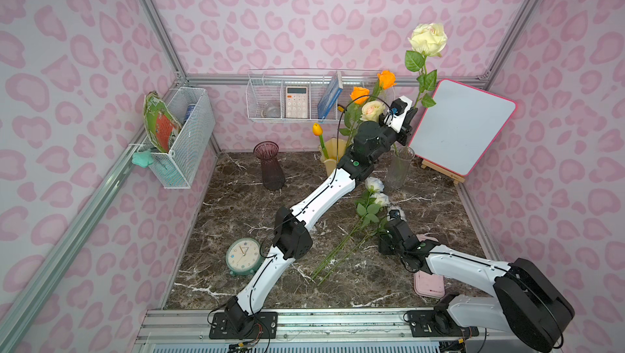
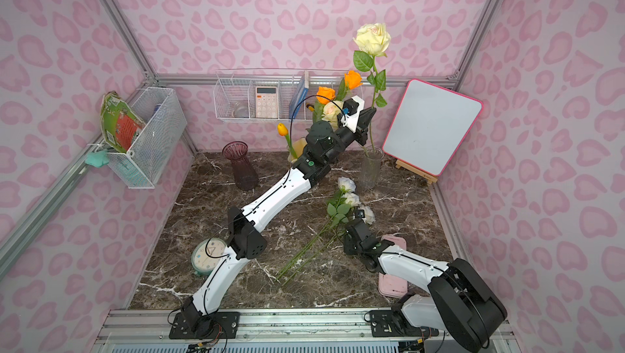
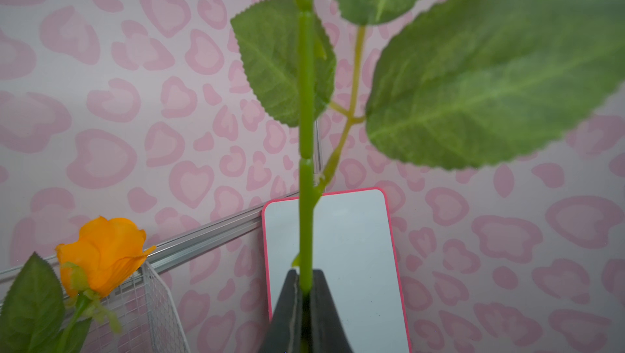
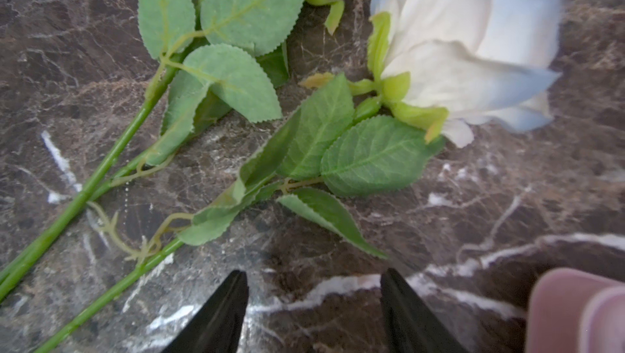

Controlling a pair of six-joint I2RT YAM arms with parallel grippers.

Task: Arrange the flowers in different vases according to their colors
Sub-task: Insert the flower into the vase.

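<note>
Lettering on the green-and-red paper card (image 1: 159, 123) in the side wire basket (image 1: 189, 151) is too small to read. Rightward stand the dark purple ribbed glass vase (image 1: 269, 165), then the creamy yellow wavy-rimmed vase (image 1: 333, 158) with the small orange tulip (image 1: 317, 129). The left gripper (image 3: 306, 287) pinches the cream-yellow rose (image 1: 427, 39) by its stem, whose foot sits in the clear glass cylinder vase (image 1: 400, 168). Beside the white-bluish roses (image 4: 473, 46) lying on the marble tabletop (image 1: 236, 219), the right gripper (image 4: 313, 273) hangs with jaws well apart, holding nothing.

No writing can be read. Print on the green-and-red card (image 1: 159, 128) at mid-left, the calculator (image 1: 296, 101) keys and the clock (image 1: 244, 256) dial is too small.
</note>
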